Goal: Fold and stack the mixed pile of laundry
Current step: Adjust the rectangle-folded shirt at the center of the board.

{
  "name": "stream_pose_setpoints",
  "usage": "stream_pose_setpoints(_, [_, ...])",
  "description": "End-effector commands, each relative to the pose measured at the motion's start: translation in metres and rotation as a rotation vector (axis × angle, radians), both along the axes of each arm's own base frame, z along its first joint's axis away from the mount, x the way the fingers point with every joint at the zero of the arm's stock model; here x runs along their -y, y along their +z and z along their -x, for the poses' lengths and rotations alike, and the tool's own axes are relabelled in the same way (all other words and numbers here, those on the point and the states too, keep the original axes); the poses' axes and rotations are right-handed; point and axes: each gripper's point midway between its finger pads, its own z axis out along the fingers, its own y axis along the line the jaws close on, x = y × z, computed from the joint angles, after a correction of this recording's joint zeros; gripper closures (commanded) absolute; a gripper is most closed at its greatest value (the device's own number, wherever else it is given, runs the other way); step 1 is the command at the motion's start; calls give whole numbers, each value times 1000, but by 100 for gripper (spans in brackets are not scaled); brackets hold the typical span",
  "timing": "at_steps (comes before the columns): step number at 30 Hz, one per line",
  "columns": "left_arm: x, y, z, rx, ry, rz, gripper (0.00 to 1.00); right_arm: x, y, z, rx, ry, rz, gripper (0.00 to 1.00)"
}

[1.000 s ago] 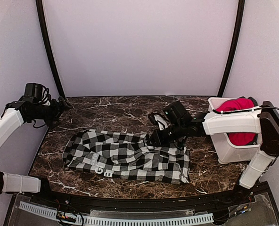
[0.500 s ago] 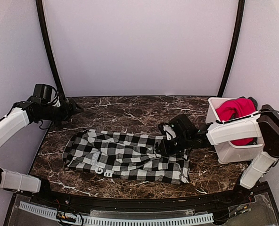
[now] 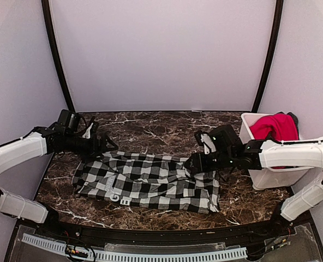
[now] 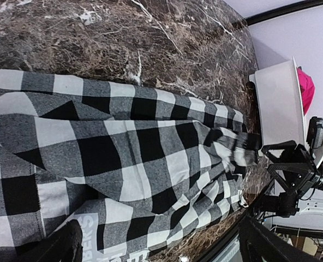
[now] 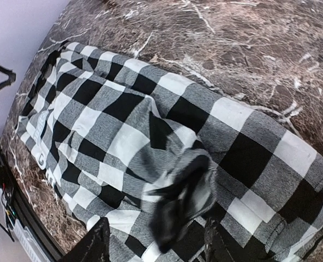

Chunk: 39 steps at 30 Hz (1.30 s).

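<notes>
The black-and-white checked garment lies spread across the middle of the marble table, its white lettering towards the near edge. My right gripper hovers over its far right part. In the right wrist view the jaws stand apart above a blurred, bunched fold of the checked cloth. My left gripper is open just beyond the garment's far left edge, and its wrist view looks down on the checks. The red garment sits in the white bin.
The white plastic bin stands at the right edge of the table, close beside the right arm. Bare marble lies beyond the garment. A black curved frame and white walls close in the back and sides.
The right gripper, shut on a fold of the checked cloth, carried it slightly right and has opened; the fold is dropping. The left arm swung right and down to the garment's far left edge.
</notes>
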Motion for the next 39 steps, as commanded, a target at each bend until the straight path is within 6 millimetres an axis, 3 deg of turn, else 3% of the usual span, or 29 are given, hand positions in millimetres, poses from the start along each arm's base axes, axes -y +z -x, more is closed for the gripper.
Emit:
stream_pose_setpoints(1, [27, -1, 8, 34, -104, 28, 1, 3, 18, -13, 73, -18, 28, 40])
stream_pose_setpoints(4, [41, -4, 5, 32, -128, 34, 3, -5, 18, -20, 61, -9, 55, 29])
stream_pose_setpoints(8, [46, -14, -3, 9, -115, 21, 5, -1, 10, -16, 26, -15, 82, 28])
stream_pose_setpoints(11, [52, -16, -7, 8, -122, 30, 6, 3, 15, -14, 73, -3, 71, 30])
stream_pose_setpoints(15, [73, -25, -5, -4, -165, 26, 9, -29, 24, -14, 74, 120, -11, 34])
stream_pose_setpoints(18, [83, -48, -4, -60, -172, 14, 13, -54, 9, -7, -12, 211, -52, 35])
stream_pose_setpoints(20, [85, -65, -3, -92, -167, 15, 15, -58, -10, -4, -57, 227, -51, 35])
stream_pose_setpoints(26, [63, -128, 0, -206, -86, -116, 18, -44, -80, -1, -209, 209, 22, 36])
stream_pose_setpoints(29, [50, -145, 1, -240, -52, -161, 19, -36, -103, 6, -269, 202, 51, 38])
stream_pose_setpoints(35, [46, -153, -26, -219, -50, -211, 20, -41, -112, 30, -336, 233, -12, 41])
stream_pose_setpoints(37, [50, -159, -44, -223, -66, -231, 21, -52, -108, 39, -335, 266, -28, 41])
stream_pose_setpoints(38, [56, -148, -61, -198, -68, -224, 21, -60, -104, 43, -333, 290, -38, 41])
stream_pose_setpoints(39, [58, -155, -68, -199, -86, -239, 21, -71, -96, 50, -330, 332, -57, 41])
